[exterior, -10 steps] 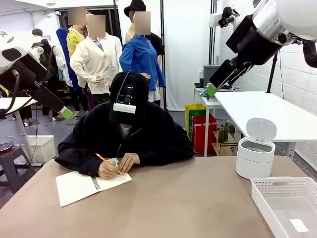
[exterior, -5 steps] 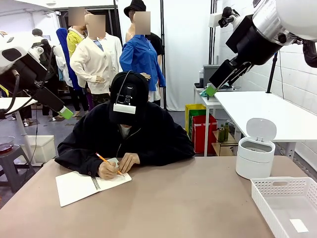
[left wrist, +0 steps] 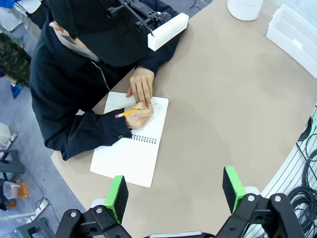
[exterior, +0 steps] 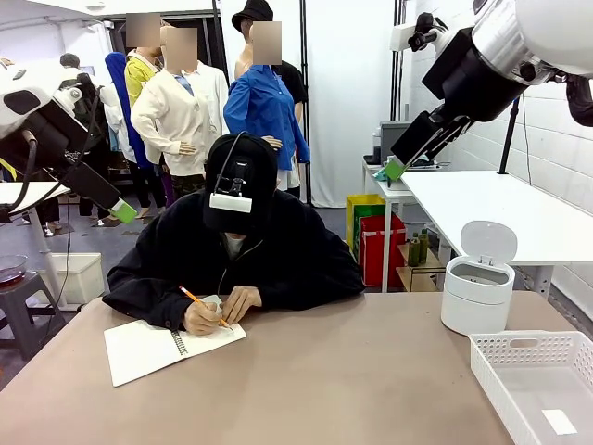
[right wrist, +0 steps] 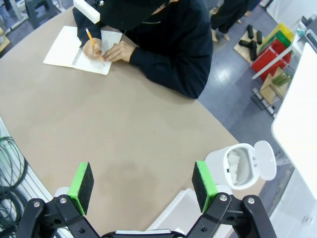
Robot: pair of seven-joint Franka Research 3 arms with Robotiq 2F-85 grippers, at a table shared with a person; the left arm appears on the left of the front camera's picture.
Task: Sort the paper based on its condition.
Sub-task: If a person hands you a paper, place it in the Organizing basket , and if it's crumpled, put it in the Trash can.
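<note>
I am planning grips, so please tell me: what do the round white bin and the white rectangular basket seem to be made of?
The round white bin looks like smooth, slightly glossy plastic, given its even moulded walls. The white rectangular basket is probably matte plastic: regular slots pierce its rim.

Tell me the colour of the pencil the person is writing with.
Orange; the pencil shows best in the left wrist view.

I've got the tan table [exterior: 352,371] carrying an open spiral notebook [exterior: 148,350] at far left with a person's writing hand [exterior: 199,318] on it, a round white bin [exterior: 475,297] with its lid up at far right, and a white perforated basket [exterior: 528,348] at the near right corner.
</note>
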